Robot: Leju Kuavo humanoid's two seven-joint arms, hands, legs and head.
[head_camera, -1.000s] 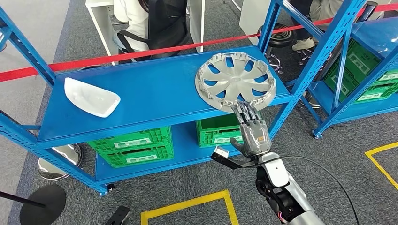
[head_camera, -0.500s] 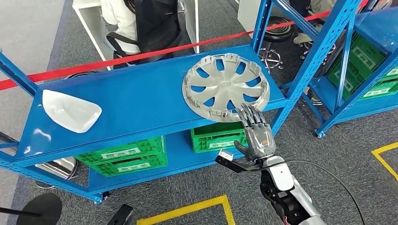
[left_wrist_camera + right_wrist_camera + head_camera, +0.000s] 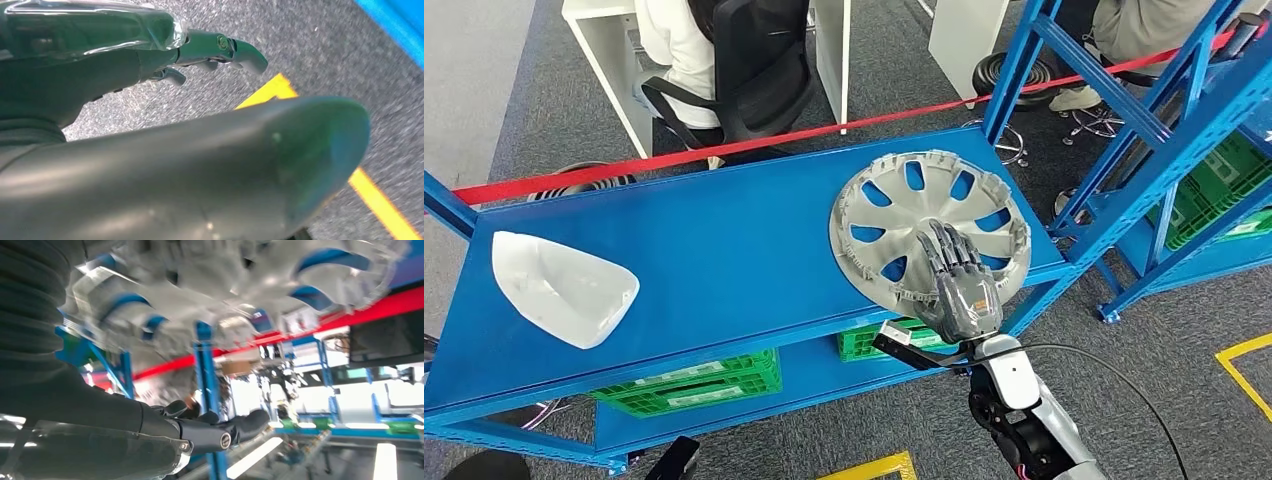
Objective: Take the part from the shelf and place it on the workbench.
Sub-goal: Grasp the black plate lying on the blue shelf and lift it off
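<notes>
Spanning most of the head view, the blue shelf (image 3: 724, 240) carries two parts on its upper deck, with green crates (image 3: 689, 380) on the level beneath and grey carpet floor (image 3: 1184, 330) around it. A red barrier tape (image 3: 724, 148) runs behind the shelf, and past it a person (image 3: 686, 45) sits in a black office chair (image 3: 759, 60). A second blue rack (image 3: 1184, 130) stands to the right.

The silver wheel cover (image 3: 904, 215), the task's part, lies flat at the right end of the upper deck, its near rim reaching the shelf's front edge. A white curved housing (image 3: 559, 285) lies well apart from it at the left end.

The right hand (image 3: 959, 280) is over the near portion of the wheel cover, fingers (image 3: 944, 245) extended and slightly apart, pointing toward the hub; whether they touch the surface cannot be told. It grips nothing.

The left hand (image 3: 150, 115) hangs above the carpet near a yellow floor line (image 3: 380, 200), fingers loosely apart, holding nothing.
</notes>
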